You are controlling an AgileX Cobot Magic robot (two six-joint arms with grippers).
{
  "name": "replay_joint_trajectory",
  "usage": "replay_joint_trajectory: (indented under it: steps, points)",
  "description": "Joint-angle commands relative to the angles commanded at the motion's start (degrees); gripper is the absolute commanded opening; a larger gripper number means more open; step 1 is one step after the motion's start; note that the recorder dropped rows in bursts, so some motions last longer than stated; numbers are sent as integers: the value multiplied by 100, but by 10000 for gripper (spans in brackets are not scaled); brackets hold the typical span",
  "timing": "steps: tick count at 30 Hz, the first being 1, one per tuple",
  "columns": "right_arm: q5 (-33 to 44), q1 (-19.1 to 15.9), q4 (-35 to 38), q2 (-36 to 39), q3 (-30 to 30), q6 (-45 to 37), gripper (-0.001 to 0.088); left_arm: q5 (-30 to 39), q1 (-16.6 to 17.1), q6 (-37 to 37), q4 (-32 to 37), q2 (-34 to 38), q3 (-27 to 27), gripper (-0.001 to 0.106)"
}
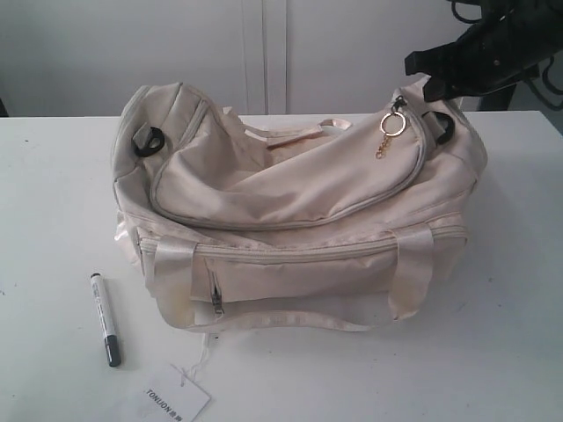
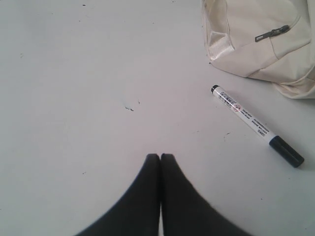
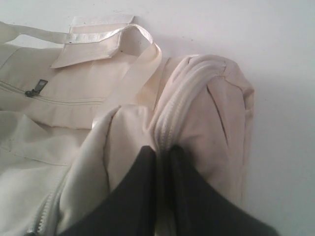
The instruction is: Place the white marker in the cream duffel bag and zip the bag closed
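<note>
The white marker [image 1: 104,316] [image 2: 251,123] lies flat on the table in front of the bag's left corner, its dark cap toward the front edge. The cream duffel bag [image 1: 299,193] [image 2: 256,34] [image 3: 206,113] sits mid-table with its curved top flap lying down. Its gold ring pull [image 1: 393,125] hangs at the right end. My right gripper [image 1: 431,83] [image 3: 162,150] is at that right end, pinching the zipper seam between nearly closed fingers. My left gripper [image 2: 160,156] is shut and empty above bare table, a short way from the marker. It does not show in the exterior view.
A white paper tag printed TONLION [image 1: 176,400] lies on a string at the front edge near the marker. The bag's front pocket has a small dark zipper pull [image 1: 216,303] [image 3: 35,88]. Strap handles [image 1: 413,268] hang down the bag's front. A white wall stands behind the table.
</note>
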Motion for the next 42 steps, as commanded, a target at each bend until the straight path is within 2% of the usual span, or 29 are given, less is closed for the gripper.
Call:
replay_joint_trajectory:
  steps: [21,30,42]
  points:
    - [248,0,2,-115,0,37,0,0,0,0,0,0,0,0]
    - [585,0,13,-152,-247,270,0,0,0,0,0,0,0,0]
    - [608,0,25,-152,-265,270,0,-10,-1,0,18,0,0,0]
